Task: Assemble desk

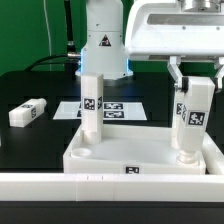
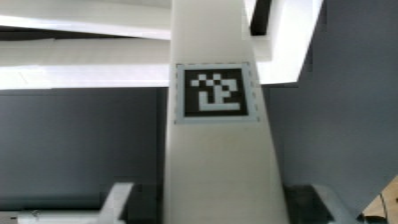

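Observation:
The white desk panel [image 1: 140, 158] lies flat near the table's front. One tagged white leg [image 1: 93, 107] stands upright in its socket on the exterior view's left. My gripper [image 1: 192, 88] is shut on a second tagged leg [image 1: 192, 122], which stands tilted in the socket on the exterior view's right. In the wrist view that leg [image 2: 217, 110] fills the middle, with its square tag facing the camera and a finger [image 2: 128, 200] on either side of it. A third leg [image 1: 29, 111] lies loose on the table at the exterior view's left.
The marker board [image 1: 118, 108] lies flat behind the panel. The long white rail [image 1: 100, 196] edges the table's front. The arm's base [image 1: 103, 40] stands at the back centre.

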Controlling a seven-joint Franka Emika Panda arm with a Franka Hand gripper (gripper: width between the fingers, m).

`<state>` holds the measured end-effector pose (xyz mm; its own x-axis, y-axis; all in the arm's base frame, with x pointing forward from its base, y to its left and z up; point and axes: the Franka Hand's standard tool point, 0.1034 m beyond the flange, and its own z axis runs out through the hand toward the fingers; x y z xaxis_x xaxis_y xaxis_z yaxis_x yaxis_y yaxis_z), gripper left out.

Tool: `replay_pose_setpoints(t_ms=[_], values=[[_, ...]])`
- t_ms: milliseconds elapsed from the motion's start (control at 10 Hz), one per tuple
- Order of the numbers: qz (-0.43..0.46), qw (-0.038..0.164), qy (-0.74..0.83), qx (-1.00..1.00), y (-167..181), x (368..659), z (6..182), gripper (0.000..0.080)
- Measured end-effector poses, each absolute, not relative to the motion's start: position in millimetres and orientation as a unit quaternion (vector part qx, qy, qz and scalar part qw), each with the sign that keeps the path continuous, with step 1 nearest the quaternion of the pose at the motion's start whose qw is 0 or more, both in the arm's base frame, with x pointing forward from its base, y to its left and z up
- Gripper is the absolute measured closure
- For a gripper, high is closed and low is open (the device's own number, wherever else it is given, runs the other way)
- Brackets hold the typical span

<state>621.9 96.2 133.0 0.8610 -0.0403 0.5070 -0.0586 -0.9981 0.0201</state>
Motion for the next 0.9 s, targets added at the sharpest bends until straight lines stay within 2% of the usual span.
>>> replay_pose_setpoints(t_ms=[300,600,700,800,900], values=[[0.259,0.019,-0.02,0.965,100.9,617.5,124.1,0.0509],[0.272,0.021,-0.017,0.962,101.2,618.0,122.9,0.0509],[0.271,0.021,-0.017,0.962,101.0,617.9,122.5,0.045],[0.271,0.022,-0.017,0.962,100.9,617.8,122.1,0.0314],[0.271,0.022,-0.017,0.962,100.8,617.7,121.8,0.0314]])
